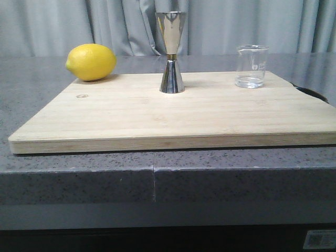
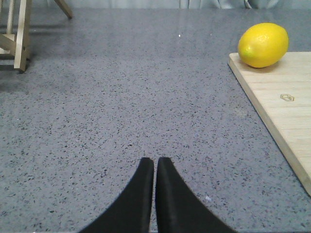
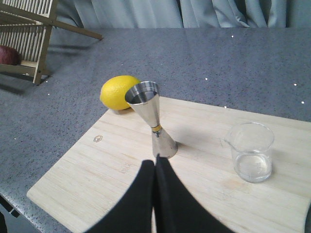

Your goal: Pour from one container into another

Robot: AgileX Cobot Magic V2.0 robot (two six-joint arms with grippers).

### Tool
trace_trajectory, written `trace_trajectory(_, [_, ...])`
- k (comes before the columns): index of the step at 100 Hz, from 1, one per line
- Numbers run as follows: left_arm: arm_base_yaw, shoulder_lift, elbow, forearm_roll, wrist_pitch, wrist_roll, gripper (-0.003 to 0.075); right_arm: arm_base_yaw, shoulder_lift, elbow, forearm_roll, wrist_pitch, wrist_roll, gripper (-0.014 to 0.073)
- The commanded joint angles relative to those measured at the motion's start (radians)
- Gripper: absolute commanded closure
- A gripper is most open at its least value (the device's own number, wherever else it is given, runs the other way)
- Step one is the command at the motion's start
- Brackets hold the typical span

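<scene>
On the wooden cutting board (image 1: 173, 113) the steel jigger (image 1: 171, 52) stands upright near the board's far edge, about twelve o'clock from the board's middle in the front view, and the small clear glass beaker (image 1: 251, 66) stands upright well apart from it at roughly two o'clock. A lemon (image 1: 91, 62) rests at the board's ten o'clock corner. The left end effector (image 2: 154, 167) hangs over bare counter (image 2: 121, 97) with its fingers pressed together and nothing between them; the right end effector (image 3: 155, 167) hangs high and well back from the jigger, fingers likewise closed and holding nothing. The beaker has a pour lip and what looks like a shallow clear pool at its bottom, though this could be thick glass; the jigger's upper cup shows only a shiny inside, so its fill cannot be told. This fits either a pour still to come or one already made with both vessels set back down. If a pour is due, whichever vessel is lifted should be gripped at its narrowest part, kept level, and tilted slowly over the other's mouth.
</scene>
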Motion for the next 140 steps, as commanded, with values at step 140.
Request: trace_trajectory(140, [0.004, -0.211, 0.289, -0.013, -0.472, -0.005, 0.0739, -0.004, -0.149, 0.061, 0.284, 0.291, -0.315, 0.0665])
